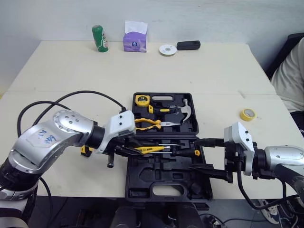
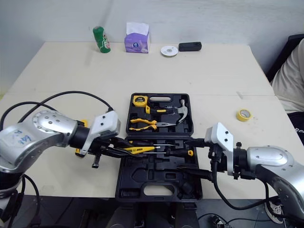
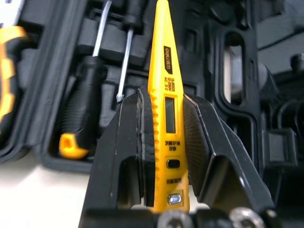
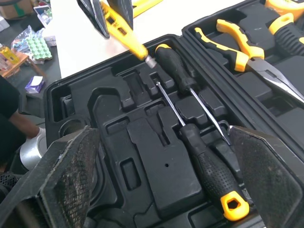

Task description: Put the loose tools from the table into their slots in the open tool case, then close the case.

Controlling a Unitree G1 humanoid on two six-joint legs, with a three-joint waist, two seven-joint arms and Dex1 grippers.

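The black tool case (image 1: 166, 192) lies open at the table's front edge. Its far half holds a tape measure (image 1: 141, 99), yellow-handled pliers (image 1: 147, 123) and a hammer (image 1: 183, 110). Two screwdrivers (image 4: 209, 175) lie in the middle row. My left gripper (image 1: 124, 151) is shut on a yellow tester pen (image 3: 167, 109), holding it level over the case's left edge with its tip pointing at the screwdriver slots. My right gripper (image 1: 195, 155) stands open at the case's right side, low over the near half. A small yellow and black tool (image 1: 86, 150) lies on the table, partly hidden behind my left arm.
A green can (image 1: 99, 38), a tissue box (image 1: 135, 37), a white tape roll (image 1: 167, 49) and a black device (image 1: 188, 45) line the far edge. A yellow tape roll (image 1: 247, 114) lies right of the case. A person (image 1: 289, 76) sits at the right.
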